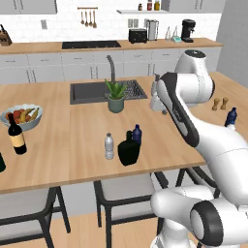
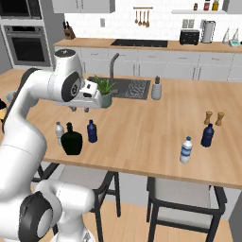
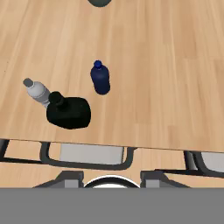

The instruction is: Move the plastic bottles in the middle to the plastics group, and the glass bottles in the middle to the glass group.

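Note:
Near the counter's front edge stand three middle bottles: a clear plastic bottle (image 1: 109,146) (image 2: 59,132) (image 3: 37,92) with a grey cap, a squat black glass bottle (image 1: 129,150) (image 2: 72,140) (image 3: 69,112), and a dark navy plastic bottle (image 1: 137,134) (image 2: 92,131) (image 3: 100,78). My gripper (image 2: 81,109) (image 3: 110,179) hovers high up by the counter's front edge, on the near side of them, open, with nothing between its fingers. The plastics group (image 2: 186,150) (image 1: 231,117) is far to the right. The glass group's tall wine bottle (image 1: 17,135) stands at the left, a dark green bottle (image 1: 1,162) beside it at the picture's edge.
A fruit bowl (image 1: 22,116) sits behind the wine bottle. A potted plant (image 1: 115,97) (image 2: 104,92) and sink (image 1: 92,92) lie behind the hand, a soap dispenser (image 2: 156,88) to the right. Salt and pepper shakers (image 2: 213,118) stand near the right bottles. Stools (image 3: 89,155) stand below the counter edge.

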{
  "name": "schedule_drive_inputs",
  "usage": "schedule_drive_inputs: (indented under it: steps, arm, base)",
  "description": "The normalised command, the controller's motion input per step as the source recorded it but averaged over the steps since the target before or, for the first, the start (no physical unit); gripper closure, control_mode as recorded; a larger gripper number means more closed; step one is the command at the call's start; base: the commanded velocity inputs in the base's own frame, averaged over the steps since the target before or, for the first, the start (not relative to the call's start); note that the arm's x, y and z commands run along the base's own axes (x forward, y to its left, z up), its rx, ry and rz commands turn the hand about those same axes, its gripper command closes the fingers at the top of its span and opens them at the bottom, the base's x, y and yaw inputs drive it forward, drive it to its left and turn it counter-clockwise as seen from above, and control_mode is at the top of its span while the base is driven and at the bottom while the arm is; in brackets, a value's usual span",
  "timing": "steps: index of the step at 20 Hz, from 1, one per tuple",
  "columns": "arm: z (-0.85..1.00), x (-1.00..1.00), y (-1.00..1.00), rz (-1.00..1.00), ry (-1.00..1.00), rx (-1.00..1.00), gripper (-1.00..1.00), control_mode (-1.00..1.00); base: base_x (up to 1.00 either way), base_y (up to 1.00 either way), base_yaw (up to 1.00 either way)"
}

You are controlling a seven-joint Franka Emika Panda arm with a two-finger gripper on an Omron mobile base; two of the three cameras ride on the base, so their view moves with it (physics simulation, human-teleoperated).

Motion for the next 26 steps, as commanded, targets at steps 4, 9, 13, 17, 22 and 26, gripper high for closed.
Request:
schedule_drive_inputs:
  steps: [4,9,13,17,22,26]
  arm:
    - [-0.08,0.16,0.09,0.00,-0.01,0.00,-1.00,-1.00]
    - [-0.35,0.19,0.56,0.00,0.00,0.00,-1.00,-1.00]
    - [-0.50,0.18,0.76,0.02,-0.02,-0.01,-1.00,-1.00]
    - [-0.39,-0.03,0.73,0.05,-0.09,-0.03,-1.00,-1.00]
    - [-0.15,0.00,0.27,0.10,-0.10,0.00,-1.00,-1.00]
    - [-0.22,0.32,0.00,0.01,-0.01,0.00,-1.00,-1.00]
  base:
    - [0.00,0.00,0.00]
    - [0.00,0.00,0.00]
    - [0.00,0.00,0.00]
    - [0.00,0.00,0.00]
    - [0.00,0.00,0.00]
    - [0.00,0.00,0.00]
